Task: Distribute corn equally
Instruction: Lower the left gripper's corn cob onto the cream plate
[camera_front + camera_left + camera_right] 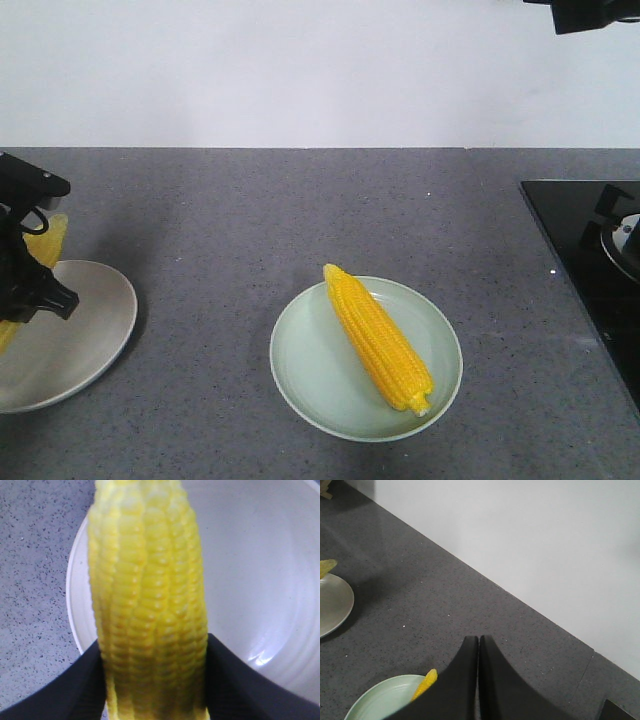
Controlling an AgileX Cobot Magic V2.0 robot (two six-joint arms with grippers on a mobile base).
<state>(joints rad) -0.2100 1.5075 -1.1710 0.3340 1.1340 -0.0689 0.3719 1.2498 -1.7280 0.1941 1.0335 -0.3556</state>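
Observation:
One corn cob (378,338), bright yellow, lies diagonally on the pale green plate (300,385) in the middle of the counter. At the far left my left gripper (25,275) is shut on a second corn cob (47,242) over the beige plate (80,340). In the left wrist view that corn (150,605) fills the space between the black fingers of the left gripper (154,645), with the plate (260,580) beneath it. My right gripper (478,639) is shut and empty, high above the counter beside the green plate (380,700).
A black stove top (590,260) with a burner occupies the right edge of the grey counter. A white wall runs along the back. Part of the right arm (590,12) shows in the top right corner.

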